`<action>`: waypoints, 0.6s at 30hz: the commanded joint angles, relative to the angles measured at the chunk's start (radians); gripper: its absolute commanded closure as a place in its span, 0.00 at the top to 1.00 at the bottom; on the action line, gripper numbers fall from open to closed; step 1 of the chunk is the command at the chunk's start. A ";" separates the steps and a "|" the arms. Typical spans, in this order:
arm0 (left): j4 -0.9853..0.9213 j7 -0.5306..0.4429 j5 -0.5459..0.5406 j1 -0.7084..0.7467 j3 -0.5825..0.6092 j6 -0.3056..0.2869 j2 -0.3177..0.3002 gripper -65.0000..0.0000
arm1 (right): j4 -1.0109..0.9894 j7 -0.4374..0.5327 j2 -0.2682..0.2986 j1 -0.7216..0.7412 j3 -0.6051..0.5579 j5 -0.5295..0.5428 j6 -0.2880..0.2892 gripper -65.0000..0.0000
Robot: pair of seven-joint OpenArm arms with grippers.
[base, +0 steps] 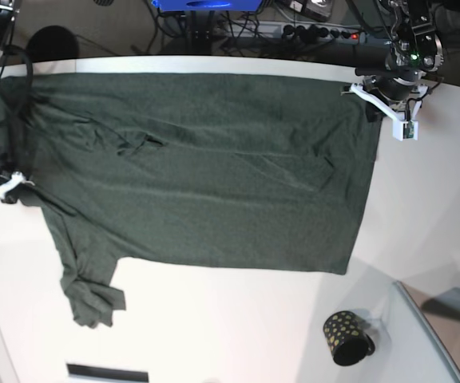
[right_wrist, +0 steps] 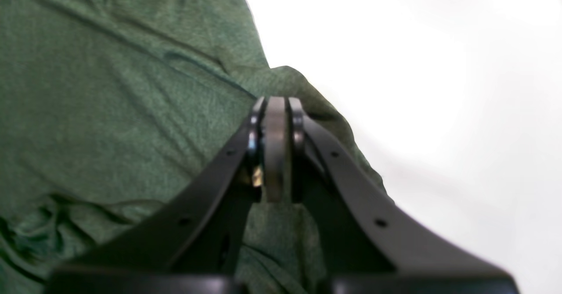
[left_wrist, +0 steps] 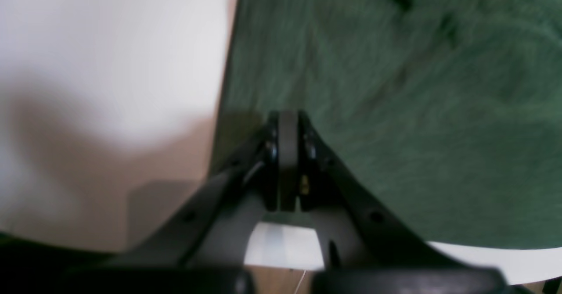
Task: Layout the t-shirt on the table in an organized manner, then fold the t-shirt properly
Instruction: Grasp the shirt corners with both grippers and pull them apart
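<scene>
Two arms work at opposite ends of one dark green t-shirt (base: 206, 171), which lies spread across the far half of the white table (base: 238, 319), its body broadly flat with shallow creases. In the base view the hem end lies toward the table's right edge and the shoulder end toward its left edge; one sleeve (base: 86, 283) trails down toward the near edge, bunched and twisted at its tip. The left gripper (base: 371, 102) sits at the shirt's far right corner, close to the table's far edge. Its wrist camera shows the jaws pressed fully together at the cloth's edge (left_wrist: 287, 118); that picture is blurred, and I cannot tell whether fabric is pinched between them. The right gripper (base: 10, 191) sits at the shirt's left side, near the table's left edge. Its wrist camera shows the jaws closed tight over a raised fold of green fabric (right_wrist: 276, 103), with cloth rising to the tips and passing beneath the fingers; whether a layer is actually caught between them cannot be confirmed. A small black cup with gold dots (base: 346, 337) lies on its side near the table's near right corner, well apart from the shirt. Cables and a power strip (base: 310, 32) sit beyond the far edge.
</scene>
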 commanded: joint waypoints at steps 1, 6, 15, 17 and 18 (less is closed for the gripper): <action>0.017 -0.021 -0.012 0.003 -0.009 -0.001 -0.015 0.00 | 0.000 0.015 0.023 0.043 -0.021 0.008 0.004 0.02; 0.053 -0.017 -0.014 0.007 -0.092 -0.006 -0.009 0.00 | -0.213 0.096 0.052 0.242 -0.121 0.008 0.004 0.04; 0.077 -0.020 -0.014 0.029 -0.171 -0.007 -0.011 0.00 | -0.844 0.423 0.066 0.560 -0.427 0.008 -0.004 0.51; 0.074 -0.020 -0.014 0.029 -0.173 -0.007 -0.011 0.00 | -0.884 0.463 0.063 0.570 -0.463 0.009 -0.005 0.55; 0.073 -0.021 -0.014 0.029 -0.178 -0.007 -0.011 0.00 | -0.893 0.481 0.060 0.572 -0.480 0.009 -0.005 0.55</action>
